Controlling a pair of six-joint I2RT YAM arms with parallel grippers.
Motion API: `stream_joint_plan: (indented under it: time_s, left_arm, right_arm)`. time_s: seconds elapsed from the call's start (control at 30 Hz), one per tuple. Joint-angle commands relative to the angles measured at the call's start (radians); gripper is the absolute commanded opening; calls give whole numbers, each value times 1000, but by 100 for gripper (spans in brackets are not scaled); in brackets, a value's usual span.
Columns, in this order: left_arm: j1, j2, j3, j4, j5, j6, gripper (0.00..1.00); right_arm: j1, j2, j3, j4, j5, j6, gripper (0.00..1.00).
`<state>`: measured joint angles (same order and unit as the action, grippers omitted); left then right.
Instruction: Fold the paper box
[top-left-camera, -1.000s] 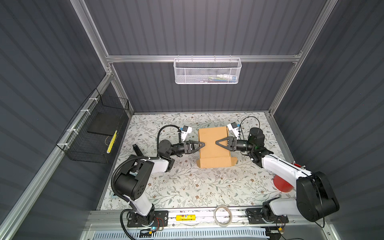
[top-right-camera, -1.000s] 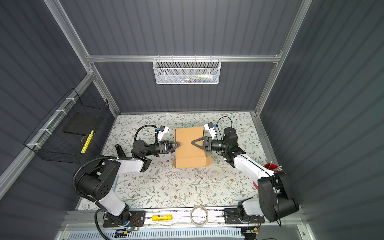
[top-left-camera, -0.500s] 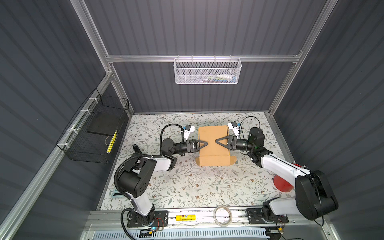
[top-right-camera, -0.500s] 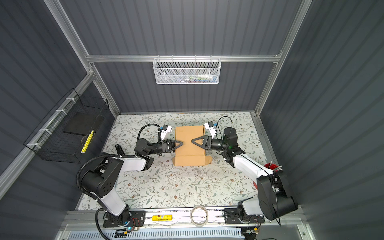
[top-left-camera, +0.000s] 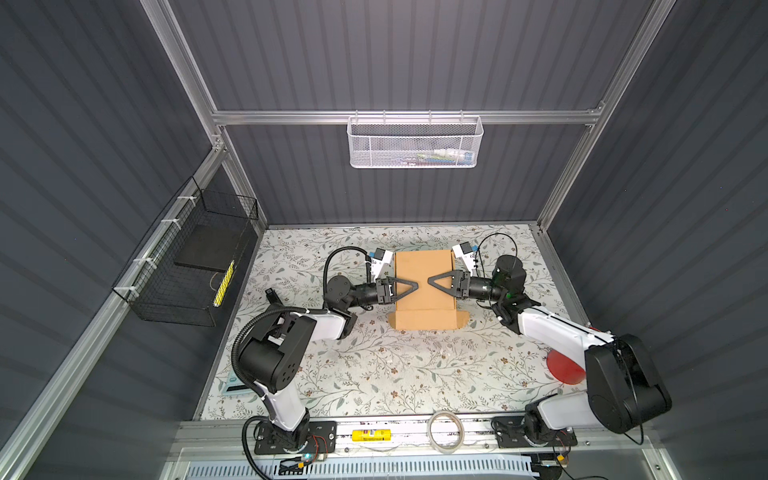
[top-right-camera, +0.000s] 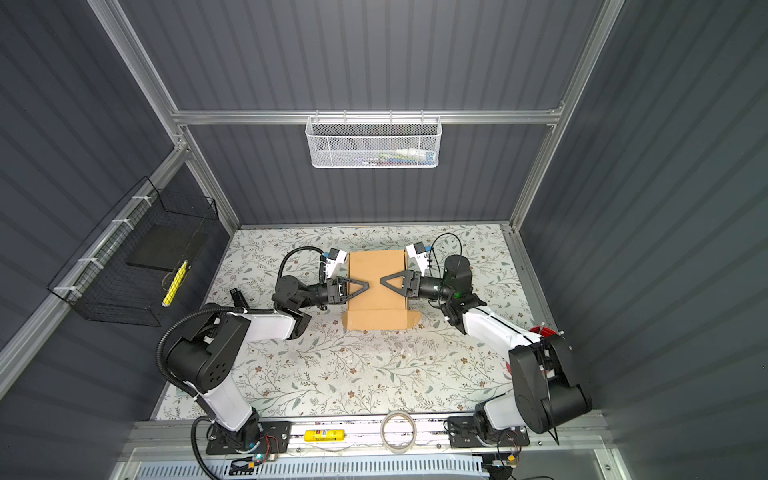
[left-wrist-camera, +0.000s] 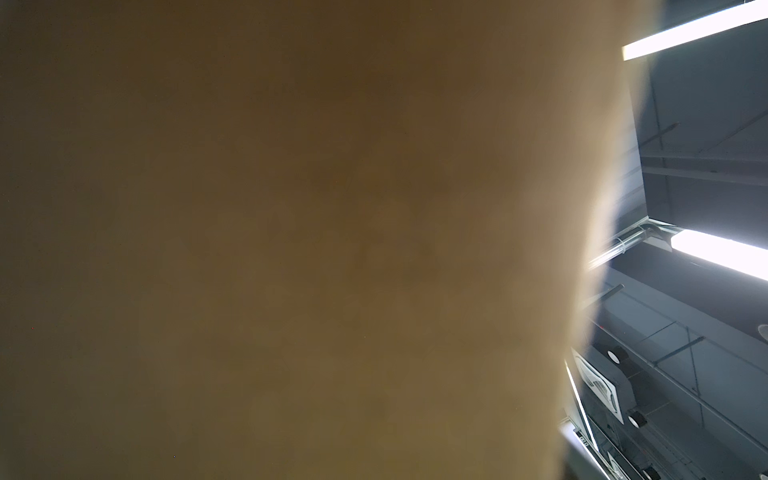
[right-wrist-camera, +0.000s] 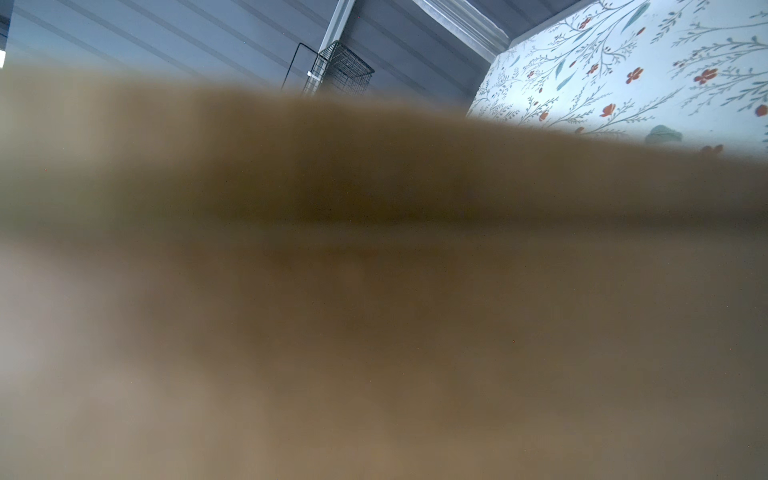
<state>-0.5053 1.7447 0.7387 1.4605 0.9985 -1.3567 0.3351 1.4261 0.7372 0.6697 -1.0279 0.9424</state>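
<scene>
Reaching inward w/ both arms, elbows bent, forearms low. Pointing L end effector (top-left-camera: 414, 284) and R end effector (top-left-camera: 430, 279) tip to tip, level, near but apart. Rolled at wrists, L cam (top-left-camera: 381, 259) and R cam (top-left-camera: 464, 254) turned rearward. Spread wide at L jaws; unreadable at R.

1. I'm looking at dark grey ribbed walls (top-left-camera: 415, 62) on three sides, braced by an aluminium frame (top-left-camera: 291, 117).
2. A white mesh basket (top-left-camera: 386, 149) hangs off the back rail. There are items inside, too small for me to name.
3. On the left wall there's a black wire basket (top-left-camera: 174, 303) holding a dark slab (top-left-camera: 208, 251) and a yellow strip (top-left-camera: 223, 282).
4. The tabletop (top-left-camera: 395, 374) is a pale floral print.
5. My left wrist view shows bright ceiling strip lights (left-wrist-camera: 723, 253) overhead.
</scene>
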Motion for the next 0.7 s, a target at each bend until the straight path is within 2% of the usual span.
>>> stream_joint_plan:
  time_s: [0.0, 0.2, 0.4, 0.67]
  left_arm:
    - [-16, 8, 40, 69, 6, -1, 79]
    - [-16, 11, 46, 69, 3, -3, 74]
    - [-17, 14, 49, 69, -7, -2, 61]
    - [-16, 14, 61, 69, -22, -6, 58]
  right_arm:
    - [9, 16, 14, 11, 30, 6, 55]
    - [15, 20, 16, 18, 33, 9, 55]
    - [19, 22, 13, 27, 36, 12, 55]
    - [22, 16, 7, 28, 36, 9, 55]
